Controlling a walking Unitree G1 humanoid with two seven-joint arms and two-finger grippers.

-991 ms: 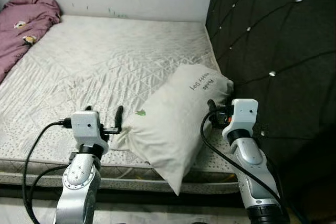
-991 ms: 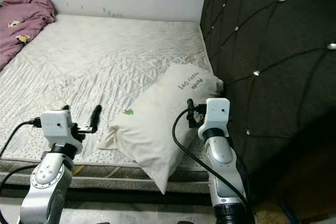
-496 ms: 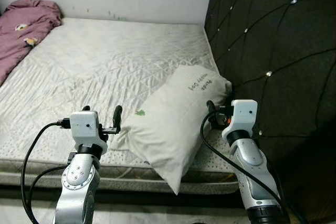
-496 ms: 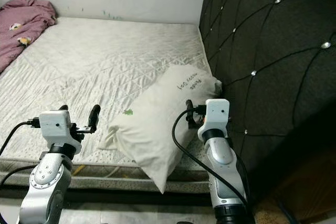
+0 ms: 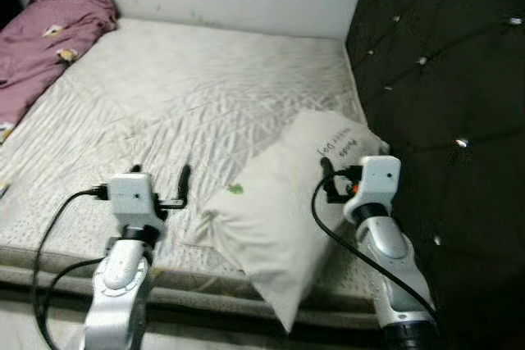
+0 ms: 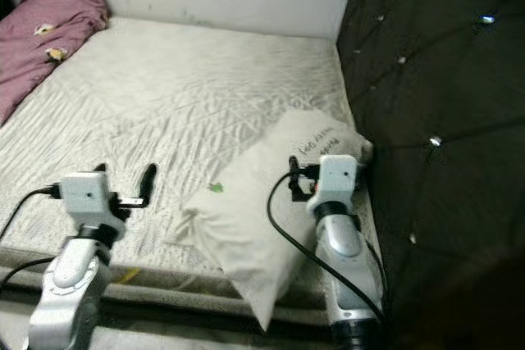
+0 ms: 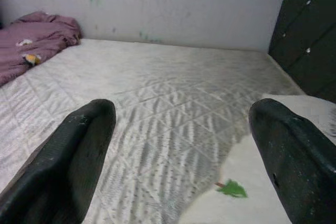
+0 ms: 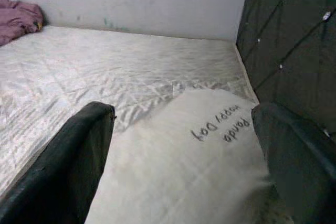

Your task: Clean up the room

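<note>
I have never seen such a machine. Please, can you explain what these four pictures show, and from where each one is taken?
This is a humanoid robot standing at a bed. Two pictures come from its head camera, looking down. They show the left gripper and the right gripper, both open and holding nothing. The other two come from cameras on its wrists, looking along each gripper's black fingers. On the mattress lie a white pillow beside the dark headboard, and a purple blanket in the far corner.

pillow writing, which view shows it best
The right wrist view: the writing on the pillow lies close and large between the open right hand fingers. Both eye views show it small near the pillow's far end. The left wrist view catches the pillow's corner with a green mark.
</note>
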